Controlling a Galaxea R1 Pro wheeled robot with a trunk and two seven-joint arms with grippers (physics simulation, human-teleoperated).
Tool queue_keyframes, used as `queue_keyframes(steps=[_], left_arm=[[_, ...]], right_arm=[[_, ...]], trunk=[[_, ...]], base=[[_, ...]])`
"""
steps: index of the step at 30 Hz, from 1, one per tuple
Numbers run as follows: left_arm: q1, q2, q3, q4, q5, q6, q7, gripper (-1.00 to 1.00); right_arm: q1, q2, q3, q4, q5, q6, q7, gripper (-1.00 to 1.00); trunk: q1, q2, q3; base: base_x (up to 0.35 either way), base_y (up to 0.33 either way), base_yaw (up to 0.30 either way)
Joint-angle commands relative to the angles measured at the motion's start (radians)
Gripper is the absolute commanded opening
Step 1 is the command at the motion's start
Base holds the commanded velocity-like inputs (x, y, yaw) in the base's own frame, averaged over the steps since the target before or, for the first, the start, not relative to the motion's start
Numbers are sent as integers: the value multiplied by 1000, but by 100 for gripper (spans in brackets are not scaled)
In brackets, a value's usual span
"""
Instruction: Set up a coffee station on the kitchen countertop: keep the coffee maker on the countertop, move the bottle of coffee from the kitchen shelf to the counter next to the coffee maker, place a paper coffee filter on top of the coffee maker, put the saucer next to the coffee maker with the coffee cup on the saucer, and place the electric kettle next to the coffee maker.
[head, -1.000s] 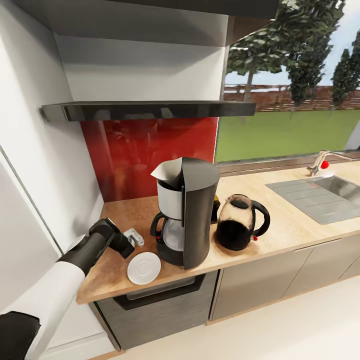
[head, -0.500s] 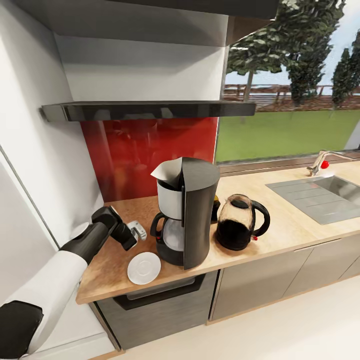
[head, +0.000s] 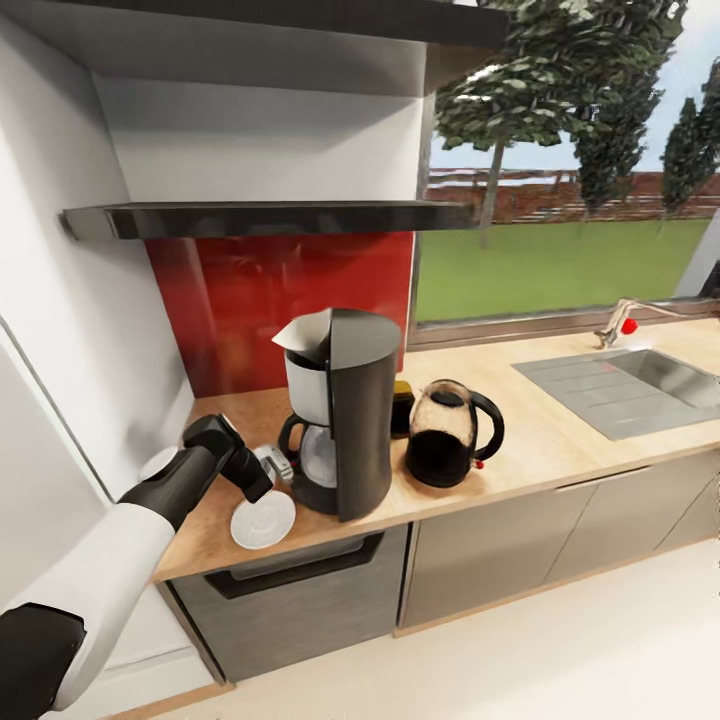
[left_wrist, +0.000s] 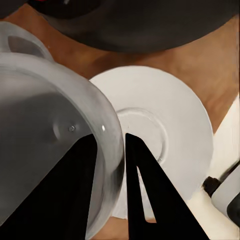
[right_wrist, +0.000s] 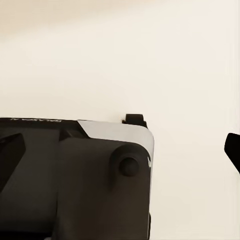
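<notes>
My left gripper (head: 268, 470) is shut on the rim of the white coffee cup (head: 275, 461), just above the back edge of the white saucer (head: 262, 521). In the left wrist view the cup (left_wrist: 50, 120) has its wall pinched between the fingers (left_wrist: 145, 190), and the saucer (left_wrist: 172, 125) lies right beneath. The saucer rests on the kitchen countertop (head: 560, 440), touching-close to the coffee maker (head: 340, 425), which carries the paper coffee filter (head: 303, 335). The bottle of coffee (head: 402, 405) peeks out behind it. The electric kettle (head: 445, 445) stands beside it. My right gripper (right_wrist: 122, 145) hangs open over pale floor.
The black kitchen shelf (head: 260, 218) runs along the wall above a red backsplash (head: 270, 300). A steel sink (head: 640, 385) with a tap (head: 622, 325) lies at the counter's far right. A white wall (head: 70, 330) closes in on the left arm. The robot's own body (right_wrist: 75, 185) shows below the right wrist.
The camera has shifted, sliding the whole scene left. The left gripper with the cup has risen slightly, then moved right and down over the saucer's back edge.
</notes>
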Motion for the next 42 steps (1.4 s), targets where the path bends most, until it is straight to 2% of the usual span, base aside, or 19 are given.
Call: queue_keyframes(steps=[1,32,42], left_arm=[[-1,1,-3,-2,-6,4,-4,-100],[2,8,-5,-2,-6,3,-3,-100],[3,3,-11,0,-10,3,3,-100]], right_arm=[[-1,0,7,1,-11,-3,4,100],[-1,0,7,1,-10,-4,4,100],[-1,0,7,1,-10,-3,4,100]], trunk=[[1,-2,-2],[1,-2,-2],[1,-2,-2]], base=[[-69,-110,0],[-44,-11,0],[0,0,0]])
